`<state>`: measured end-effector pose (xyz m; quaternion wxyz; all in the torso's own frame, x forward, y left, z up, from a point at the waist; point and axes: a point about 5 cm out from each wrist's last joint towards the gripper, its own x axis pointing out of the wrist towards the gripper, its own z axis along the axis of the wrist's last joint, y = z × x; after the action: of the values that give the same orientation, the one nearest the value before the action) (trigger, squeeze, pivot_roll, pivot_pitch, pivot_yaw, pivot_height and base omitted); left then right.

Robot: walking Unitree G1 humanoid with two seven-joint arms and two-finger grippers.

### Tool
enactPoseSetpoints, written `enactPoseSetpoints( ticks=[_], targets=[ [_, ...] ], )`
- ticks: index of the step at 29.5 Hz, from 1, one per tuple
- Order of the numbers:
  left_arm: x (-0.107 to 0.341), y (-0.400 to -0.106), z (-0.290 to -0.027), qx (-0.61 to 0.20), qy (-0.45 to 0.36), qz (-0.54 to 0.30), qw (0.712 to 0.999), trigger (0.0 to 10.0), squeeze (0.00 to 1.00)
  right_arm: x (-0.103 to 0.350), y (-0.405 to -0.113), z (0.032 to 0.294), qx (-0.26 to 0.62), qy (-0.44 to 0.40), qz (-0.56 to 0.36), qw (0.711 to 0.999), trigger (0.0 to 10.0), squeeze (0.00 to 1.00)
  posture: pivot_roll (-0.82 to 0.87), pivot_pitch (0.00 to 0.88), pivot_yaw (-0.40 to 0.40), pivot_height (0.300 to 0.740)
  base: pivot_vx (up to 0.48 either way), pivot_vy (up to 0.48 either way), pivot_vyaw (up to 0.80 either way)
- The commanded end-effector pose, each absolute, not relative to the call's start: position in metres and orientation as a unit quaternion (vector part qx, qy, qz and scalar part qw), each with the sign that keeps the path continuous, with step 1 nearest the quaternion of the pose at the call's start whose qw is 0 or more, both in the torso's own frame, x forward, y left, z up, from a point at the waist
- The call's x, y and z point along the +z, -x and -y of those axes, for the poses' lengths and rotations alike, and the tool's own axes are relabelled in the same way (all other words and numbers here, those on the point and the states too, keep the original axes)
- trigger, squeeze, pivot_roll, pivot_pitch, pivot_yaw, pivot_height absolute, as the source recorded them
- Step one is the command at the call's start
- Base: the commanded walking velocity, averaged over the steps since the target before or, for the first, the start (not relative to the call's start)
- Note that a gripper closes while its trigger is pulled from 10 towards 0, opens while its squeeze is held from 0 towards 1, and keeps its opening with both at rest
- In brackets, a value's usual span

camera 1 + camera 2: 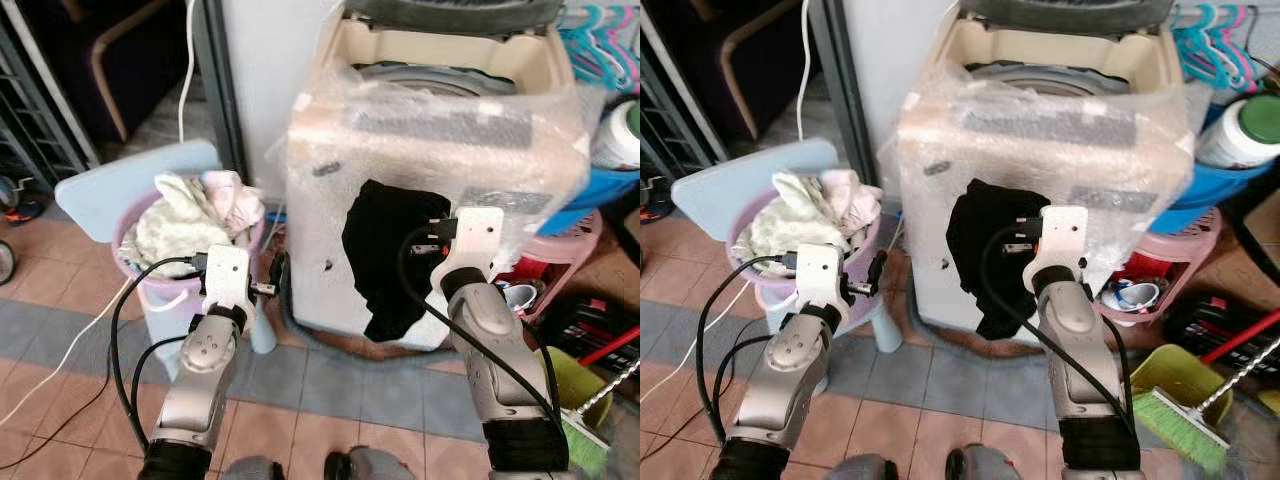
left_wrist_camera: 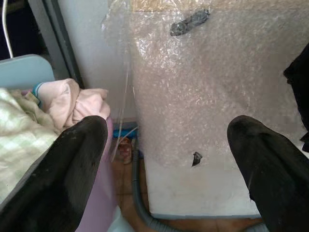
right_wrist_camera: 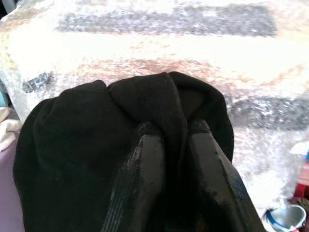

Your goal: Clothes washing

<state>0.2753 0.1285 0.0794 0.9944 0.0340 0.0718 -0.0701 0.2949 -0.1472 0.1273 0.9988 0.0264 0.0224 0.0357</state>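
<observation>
A top-loading washing machine (image 1: pixel 440 130) wrapped in bubble wrap stands ahead with its lid up. My right gripper (image 3: pixel 176 130) is shut on a black garment (image 1: pixel 385 250), which hangs against the washer's front, below its top edge. My left gripper (image 2: pixel 169 128) is open and holds nothing. It sits low between the washer and a purple laundry basket (image 1: pixel 122 245). The basket holds a pale green checked cloth (image 1: pixel 180 220) and a pink garment (image 2: pixel 72 101).
The basket rests on a light-blue chair (image 1: pixel 105 190). A grey drain hose (image 2: pixel 137 193) runs along the washer's base. A pink stool (image 1: pixel 570 245), a green dustpan (image 1: pixel 1170 375) and a broom (image 1: pixel 1175 420) crowd the floor at right. A white cable (image 1: pixel 60 360) crosses the tiles at left.
</observation>
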Motion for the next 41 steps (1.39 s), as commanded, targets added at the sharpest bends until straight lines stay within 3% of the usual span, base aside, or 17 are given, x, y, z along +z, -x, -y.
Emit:
enactPoseSetpoints(
  ticks=[1, 17, 30, 41],
  targets=[
    [0.082, -0.277, -0.129, -0.067, -0.032, -0.07, 0.995, 10.0, 0.0, 0.134, -0.296, 0.148, 0.034, -0.021, -0.006, 0.999, 10.0, 0.0, -0.07, 0.017, 0.035, 0.74, 0.0, 0.0, -0.79],
    [0.083, -0.279, -0.148, -0.01, -0.059, -0.067, 0.996, 10.0, 0.0, 0.136, -0.296, 0.142, 0.058, -0.019, 0.006, 0.998, 10.0, 0.0, -0.07, 0.013, 0.036, 0.74, 0.0, 0.0, -0.14],
    [0.087, -0.277, -0.15, -0.009, -0.04, -0.06, 0.997, 10.0, 0.0, 0.163, -0.305, 0.132, 0.099, 0.009, 0.071, 0.993, 10.0, 0.0, -0.07, 0.01, 0.037, 0.74, 0.0, 0.0, 0.0],
    [0.082, -0.275, -0.148, -0.012, -0.033, -0.074, 0.997, 10.0, 0.0, 0.19, -0.313, 0.12, 0.169, 0.046, 0.125, 0.977, 10.0, 0.0, -0.06, 0.02, 0.035, 0.74, 0.407, 0.0, 0.0]
  ],
)
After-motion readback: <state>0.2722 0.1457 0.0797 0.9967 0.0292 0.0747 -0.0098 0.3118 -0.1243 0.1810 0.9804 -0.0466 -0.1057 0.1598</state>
